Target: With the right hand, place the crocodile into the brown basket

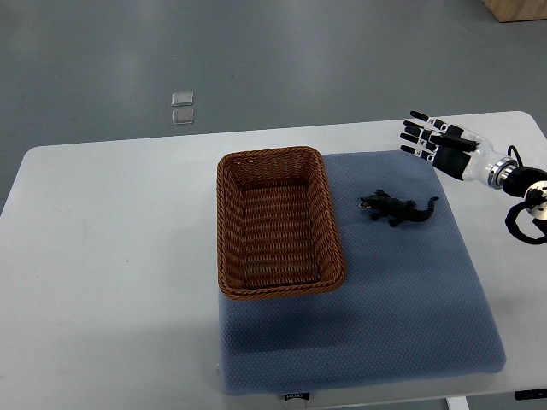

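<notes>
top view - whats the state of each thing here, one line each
brown basket: upright on the blue mat, empty
crocodile: lying on the mat right of the basket, not held
right hand: open, fingers spread, above the mat's far right corner, holding nothing
blue mat: flat on the white table
</notes>
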`<action>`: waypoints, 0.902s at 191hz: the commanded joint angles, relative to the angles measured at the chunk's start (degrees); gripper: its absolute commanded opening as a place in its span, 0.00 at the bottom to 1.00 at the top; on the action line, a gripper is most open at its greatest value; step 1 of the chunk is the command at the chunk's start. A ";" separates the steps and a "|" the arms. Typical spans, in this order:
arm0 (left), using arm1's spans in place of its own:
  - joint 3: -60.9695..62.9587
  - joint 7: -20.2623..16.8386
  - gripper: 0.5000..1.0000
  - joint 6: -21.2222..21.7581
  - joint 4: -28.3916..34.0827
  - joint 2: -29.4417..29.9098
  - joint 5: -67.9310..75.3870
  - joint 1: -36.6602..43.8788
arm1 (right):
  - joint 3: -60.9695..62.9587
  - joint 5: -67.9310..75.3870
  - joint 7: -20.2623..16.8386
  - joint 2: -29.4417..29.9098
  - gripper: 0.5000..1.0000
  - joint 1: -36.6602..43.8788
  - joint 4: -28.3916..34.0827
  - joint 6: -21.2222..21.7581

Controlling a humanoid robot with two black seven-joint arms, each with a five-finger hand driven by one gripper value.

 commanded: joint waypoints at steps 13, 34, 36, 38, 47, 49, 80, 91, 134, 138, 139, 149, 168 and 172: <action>-0.05 0.00 1.00 0.09 0.26 0.00 -0.06 -0.01 | 0.00 0.00 0.02 0.17 0.87 0.00 0.00 0.00; -0.14 0.00 1.00 0.09 0.26 0.00 -0.06 0.08 | 0.00 0.00 0.02 0.26 0.87 -0.08 0.00 0.00; -0.14 0.00 1.00 0.09 0.26 0.00 -0.06 -0.01 | 0.00 0.00 0.02 0.26 0.87 -0.08 0.00 0.00; -0.14 0.00 1.00 0.09 0.26 0.00 -0.06 0.08 | -0.09 0.00 0.02 0.26 0.87 -0.08 0.00 0.00; -0.14 0.00 1.00 0.09 0.26 0.00 -0.06 0.08 | -0.09 0.00 0.02 0.26 0.87 -0.08 0.00 0.00; -0.14 0.00 1.00 0.09 0.26 0.00 -0.06 0.08 | -0.09 0.00 0.02 0.26 0.87 0.00 0.00 0.00; 0.12 0.00 1.00 0.00 -0.09 0.00 -0.06 -0.09 | -0.26 -0.09 0.02 0.08 0.87 0.18 0.00 0.18; 0.04 0.00 1.00 0.00 -0.44 0.00 0.03 -0.18 | -0.53 -0.17 0.02 0.08 0.87 0.18 0.00 0.26; -0.05 0.00 1.00 0.00 0.00 0.00 -0.06 -0.27 | -0.79 -4.04 0.02 -0.27 0.87 1.59 0.26 0.53; -0.05 0.00 1.00 -0.09 0.00 0.00 -0.06 -0.27 | -0.70 -4.30 0.02 -0.36 0.87 1.59 0.26 0.62; 0.04 0.00 1.00 0.00 0.00 0.00 -0.06 -0.27 | -0.70 -4.48 0.02 -0.36 0.87 1.59 0.26 0.62; 0.04 0.00 1.00 0.00 -0.09 0.00 0.03 -0.27 | -0.70 -4.74 0.02 -0.27 0.87 1.76 0.35 0.70; 0.12 -0.09 1.00 -0.09 -0.09 0.00 -0.06 -0.36 | -0.70 -4.66 -0.07 0.08 0.87 1.76 0.61 0.79; 0.12 0.00 1.00 -0.09 -0.09 0.00 -0.05 -0.36 | -0.62 -4.66 -0.07 -0.01 0.87 1.76 0.61 0.79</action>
